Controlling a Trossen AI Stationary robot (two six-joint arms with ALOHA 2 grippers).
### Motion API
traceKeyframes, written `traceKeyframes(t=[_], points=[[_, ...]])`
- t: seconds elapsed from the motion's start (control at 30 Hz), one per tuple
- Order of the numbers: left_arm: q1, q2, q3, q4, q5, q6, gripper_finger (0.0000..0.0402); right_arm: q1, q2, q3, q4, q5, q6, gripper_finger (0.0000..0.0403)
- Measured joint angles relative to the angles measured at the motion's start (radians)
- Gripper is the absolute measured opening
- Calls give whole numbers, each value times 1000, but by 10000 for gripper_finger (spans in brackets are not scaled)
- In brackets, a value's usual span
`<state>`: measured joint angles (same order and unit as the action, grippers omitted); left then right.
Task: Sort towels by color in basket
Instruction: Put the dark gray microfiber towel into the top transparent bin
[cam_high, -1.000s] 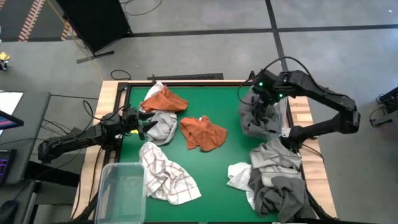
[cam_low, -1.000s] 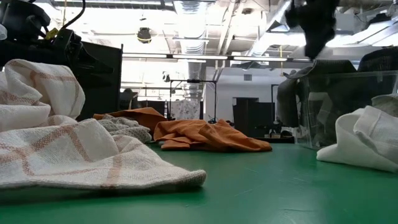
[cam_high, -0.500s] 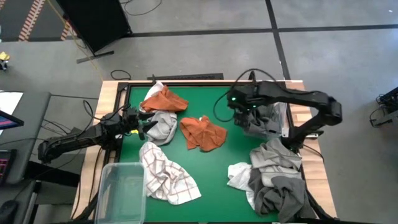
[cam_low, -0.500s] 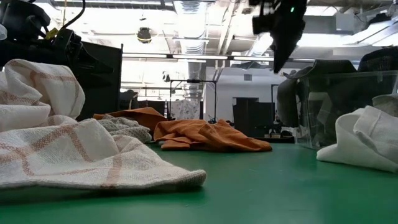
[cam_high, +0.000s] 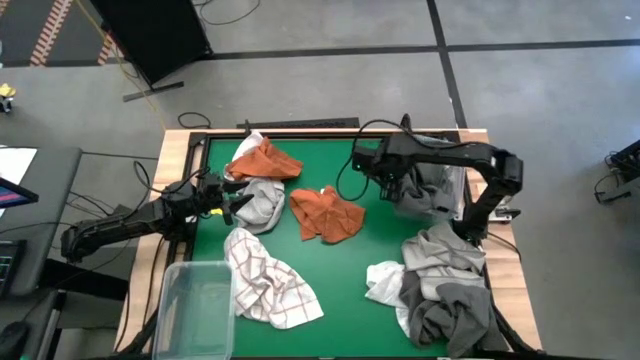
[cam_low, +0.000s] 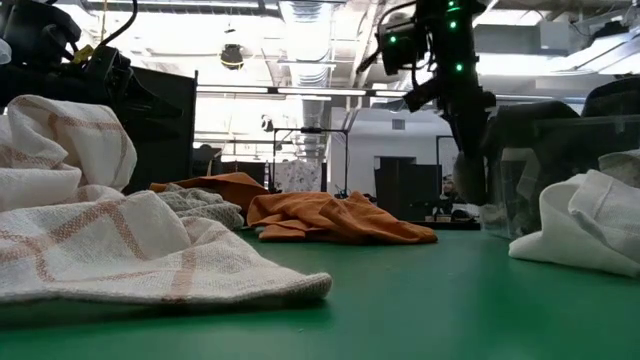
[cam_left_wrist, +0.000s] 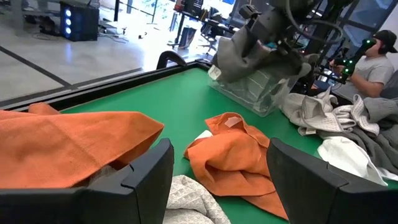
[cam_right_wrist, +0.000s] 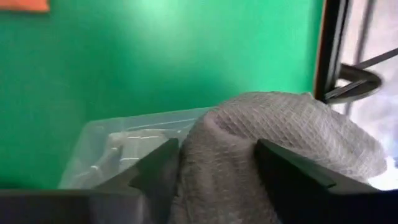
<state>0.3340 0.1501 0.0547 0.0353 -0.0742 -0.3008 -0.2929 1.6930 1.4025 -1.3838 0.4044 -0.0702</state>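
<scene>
My right gripper (cam_high: 400, 185) is at the far right of the table, closing on a grey towel (cam_high: 422, 195) over a clear bin (cam_high: 461, 187). My left gripper (cam_high: 232, 202) is open at the table's left, and its fingers stand over a light grey towel (cam_high: 262, 200) beside an orange towel (cam_high: 265, 160). A second orange towel (cam_high: 325, 212) lies in the middle of the table. A white checked towel (cam_high: 265, 285) lies near the front edge. A heap of grey and white towels (cam_high: 440, 285) sits at the near right. My right gripper has a thick bunch of the grey towel (cam_right_wrist: 217, 130) between its two fingers (cam_right_wrist: 158, 171); how many layers cannot be told. The towel bulges out past the fingers. In the left wrist view it lies draped over the rim of the clear bin (cam_left_wrist: 261, 93).
A second clear bin (cam_high: 195, 305) sits at the near left corner. The black frame of the table (cam_right_wrist: 326, 56) runs close behind the right bin. A seated person (cam_left_wrist: 379, 56) is beyond the right side. Bare green surface lies between the middle orange towel and the right bin.
My right arm has swung its wrist from above the right bin toward the table's left, and has come lower in the low view. The gripper has turned back toward the bin. The grey towel has stayed over the bin.
</scene>
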Motion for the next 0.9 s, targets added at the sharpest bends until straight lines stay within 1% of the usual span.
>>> traceKeyframes(t=[0.03,0.1,0.23,0.27,0.4,0.47,0.63,0.9], points=[[0,0,0,0,0,0,245,5,6,0,-1,16,-8,226],[0,0,0,0,0,0,245,17,15,0,-5,43,-27,172],[0,0,0,0,0,0,245,33,12,2,-17,47,-46,38],[0,0,0,0,0,0,245,34,9,6,-26,47,-43,24],[0,0,0,0,0,-1,245,50,-27,49,-51,50,-4,28],[0,0,0,0,0,-2,245,69,-55,81,-71,76,9,26],[0,0,0,0,0,-3,245,106,-121,176,-187,109,100,21],[0,0,0,0,0,-3,245,110,-265,184,-186,97,210,21]])
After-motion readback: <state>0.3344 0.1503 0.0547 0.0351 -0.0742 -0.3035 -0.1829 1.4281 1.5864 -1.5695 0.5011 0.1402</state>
